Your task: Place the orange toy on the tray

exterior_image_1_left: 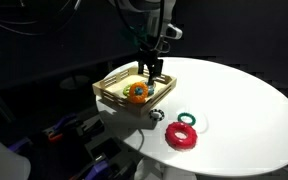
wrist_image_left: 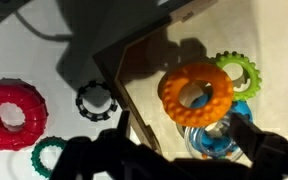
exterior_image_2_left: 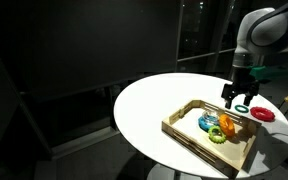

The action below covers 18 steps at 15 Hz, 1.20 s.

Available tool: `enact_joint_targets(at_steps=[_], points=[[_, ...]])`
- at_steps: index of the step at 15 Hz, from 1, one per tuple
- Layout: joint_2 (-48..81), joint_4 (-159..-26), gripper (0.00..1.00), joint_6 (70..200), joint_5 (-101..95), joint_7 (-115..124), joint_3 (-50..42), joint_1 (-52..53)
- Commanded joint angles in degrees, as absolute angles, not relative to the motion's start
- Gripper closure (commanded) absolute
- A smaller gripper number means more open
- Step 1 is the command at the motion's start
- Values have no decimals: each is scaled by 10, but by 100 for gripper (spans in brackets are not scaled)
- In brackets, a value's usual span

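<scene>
Already the orange toy (wrist_image_left: 196,92) lies inside the tray (wrist_image_left: 144,95), resting partly on a blue ring (wrist_image_left: 216,143) and just beside a lime toothed ring (wrist_image_left: 236,70), so the placing looks done. What is left, I judge, is only to lift clear. The tool (wrist_image_left: 179,160) hovers over the tray with its jaws spread wide, holding nothing and apparently not touching the toy. The red ring (wrist_image_left: 12,115) and thin green ring (wrist_image_left: 46,155) sit out on the table (exterior_image_1_left: 244,100).

Bright orange toy (wrist_image_left: 174,90), pale wood tray (wrist_image_left: 144,110), red ring (wrist_image_left: 34,105), green ring (wrist_image_left: 49,142), white table (exterior_image_1_left: 244,100)
</scene>
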<state>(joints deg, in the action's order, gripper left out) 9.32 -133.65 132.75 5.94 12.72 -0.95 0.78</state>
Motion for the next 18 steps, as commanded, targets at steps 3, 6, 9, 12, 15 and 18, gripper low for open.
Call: enact_joint_targets(at_steps=[3,6,9,12,15,18], points=[[44,-1309,1,1207,45,108,-24,-12],[22,-1283,0,1133,19,106,-33,-20],[-2,-1259,0,1070,-4,93,-39,-28],[-26,-1232,0,1010,-19,73,-43,-36],[-54,-1208,0,970,-20,57,-48,-43],[-81,-1189,0,949,-17,45,-53,-49]])
